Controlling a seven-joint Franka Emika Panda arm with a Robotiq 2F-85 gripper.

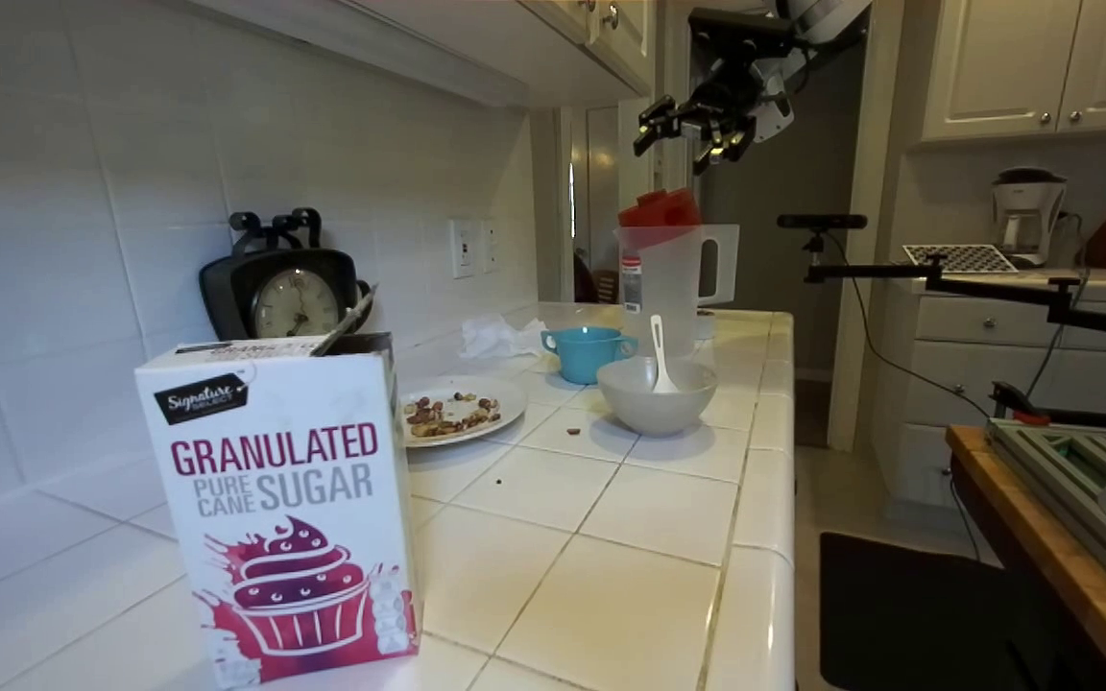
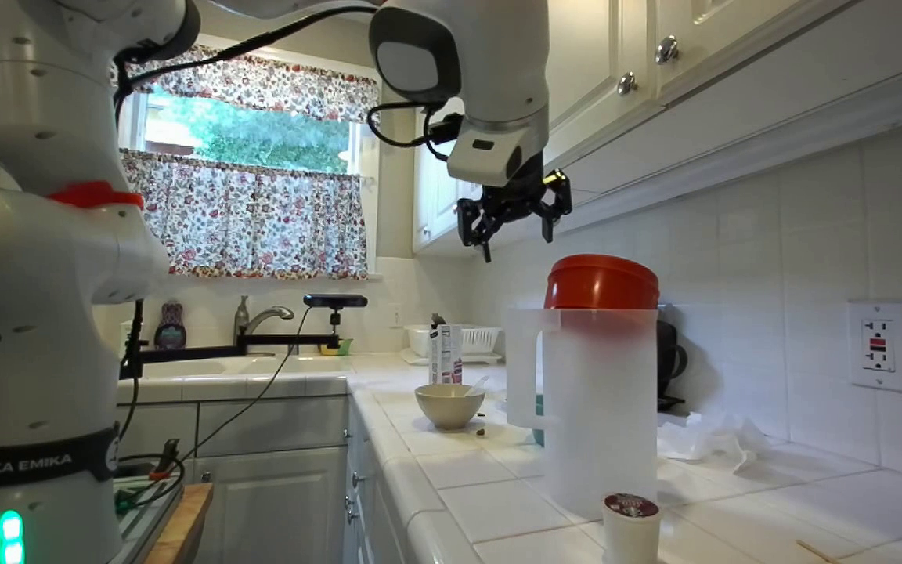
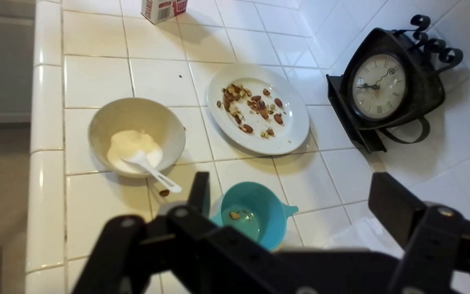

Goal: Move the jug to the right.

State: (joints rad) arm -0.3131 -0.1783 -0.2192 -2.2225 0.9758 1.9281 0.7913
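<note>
We judge the jug [image 2: 600, 415] light, stiff, slick; its tilted lid [image 2: 601, 283] may slip. Best hold: handle [image 1: 728, 264]. Our pincer [image 2: 517, 241]: spread, empty, higher than the jug.

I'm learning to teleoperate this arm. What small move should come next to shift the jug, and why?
Probably lower the open gripper toward the handle of the jug: the jaws are empty and higher than the jug, while the red lid sits tilted, likely a poor grip.
</note>
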